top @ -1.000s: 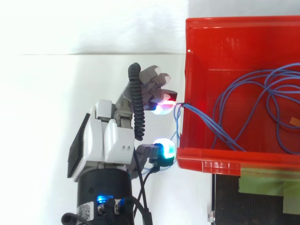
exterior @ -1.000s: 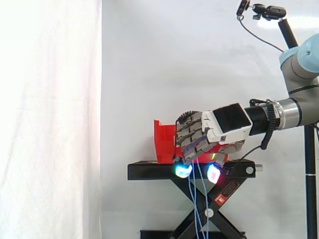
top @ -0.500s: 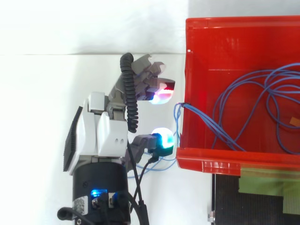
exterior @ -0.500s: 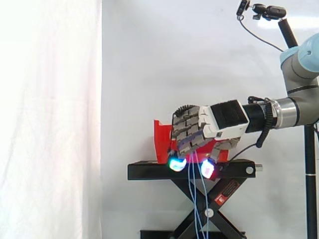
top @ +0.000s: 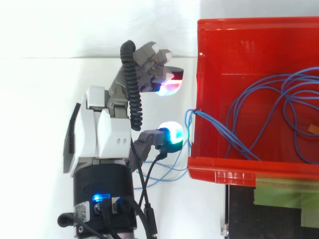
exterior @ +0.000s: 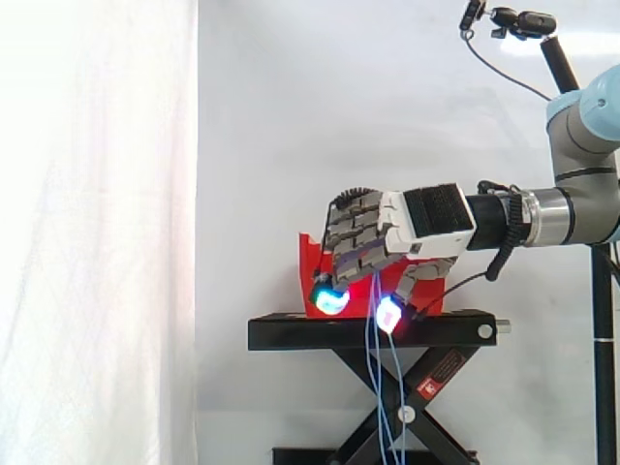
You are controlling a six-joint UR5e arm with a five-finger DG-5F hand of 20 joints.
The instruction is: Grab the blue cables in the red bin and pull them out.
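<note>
Hand (top: 107, 139) beside red bin (top: 219, 167) — fingers (top: 149, 74) curled, empty, blue cables (top: 222, 132) draped over rim

We saw the arm (exterior: 584, 205) reaching in level from the right, with its hand (exterior: 426, 225) turned sideways. Its fingers (top: 149, 74) were curled downward, pads glowing, and the thumb (top: 169, 136) stood apart from them across an open gap.
</note>
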